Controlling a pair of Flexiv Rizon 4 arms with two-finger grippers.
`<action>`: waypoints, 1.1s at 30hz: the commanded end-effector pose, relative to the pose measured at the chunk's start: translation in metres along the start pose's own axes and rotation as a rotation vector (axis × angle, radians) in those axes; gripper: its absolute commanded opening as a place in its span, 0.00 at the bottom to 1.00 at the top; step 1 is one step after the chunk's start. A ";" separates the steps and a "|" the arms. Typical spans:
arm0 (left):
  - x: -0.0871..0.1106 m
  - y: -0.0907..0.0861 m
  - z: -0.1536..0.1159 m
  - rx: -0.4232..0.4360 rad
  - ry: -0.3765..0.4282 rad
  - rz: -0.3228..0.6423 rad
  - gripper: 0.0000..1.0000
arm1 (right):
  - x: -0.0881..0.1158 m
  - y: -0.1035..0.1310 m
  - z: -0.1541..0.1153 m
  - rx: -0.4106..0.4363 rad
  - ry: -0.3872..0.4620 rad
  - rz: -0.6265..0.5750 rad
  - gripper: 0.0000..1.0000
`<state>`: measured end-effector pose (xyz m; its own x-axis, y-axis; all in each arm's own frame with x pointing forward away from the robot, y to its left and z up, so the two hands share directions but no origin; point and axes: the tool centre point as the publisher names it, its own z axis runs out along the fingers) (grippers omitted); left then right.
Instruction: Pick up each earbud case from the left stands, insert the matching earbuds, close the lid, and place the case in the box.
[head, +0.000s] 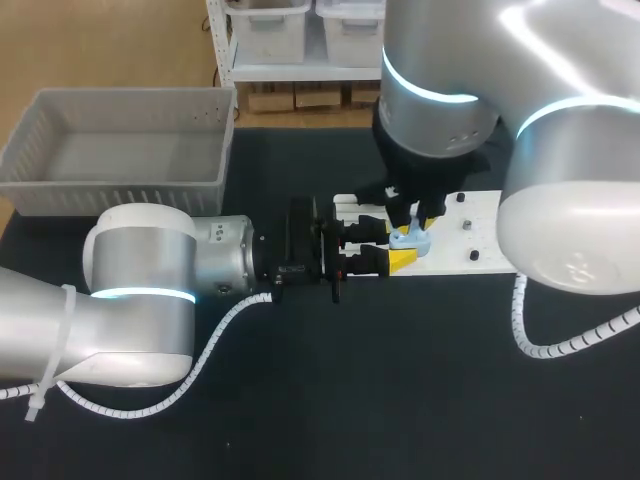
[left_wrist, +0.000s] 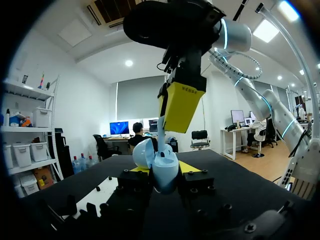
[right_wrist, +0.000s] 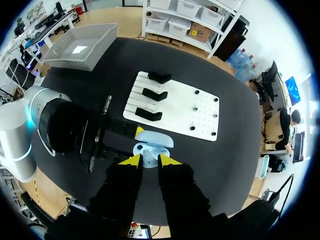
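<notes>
The left gripper (head: 392, 245) is clamping an open pale-blue plastic earbud case (left_wrist: 165, 169) while the right gripper (right_wrist: 149, 160) is pinching a pale earbud (left_wrist: 161, 144) at its open top.

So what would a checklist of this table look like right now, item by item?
Surface: black table carrying a white board.
Job's things: open light blue earbud case; three black stands on the board, all empty; grey box, nothing seen inside.
Clutter: nothing seen.
Grippers: left gripper shut on the earbud case; right gripper directly above it.
Cables: white spiral-wrapped cable hanging off each arm.
Surroundings: nobody reaching over the table.
</notes>
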<state>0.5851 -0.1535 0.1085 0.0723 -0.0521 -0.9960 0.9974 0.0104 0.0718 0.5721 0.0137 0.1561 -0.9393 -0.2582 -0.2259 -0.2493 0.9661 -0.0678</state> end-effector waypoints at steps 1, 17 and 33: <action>0.000 -0.002 0.001 -0.008 -0.001 0.003 0.00 | 0.003 -0.001 -0.001 0.000 -0.004 -0.001 0.00; 0.000 -0.002 0.001 -0.008 -0.001 0.003 0.00 | 0.004 0.007 0.001 0.003 0.001 -0.020 0.00; 0.000 -0.002 0.001 -0.008 -0.001 0.003 0.00 | 0.004 0.009 0.005 0.008 0.012 -0.025 0.00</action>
<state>0.5851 -0.1535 0.1085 0.0722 -0.0521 -0.9960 0.9974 0.0105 0.0718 0.5672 0.0209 0.1497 -0.9354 -0.2822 -0.2132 -0.2711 0.9592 -0.0801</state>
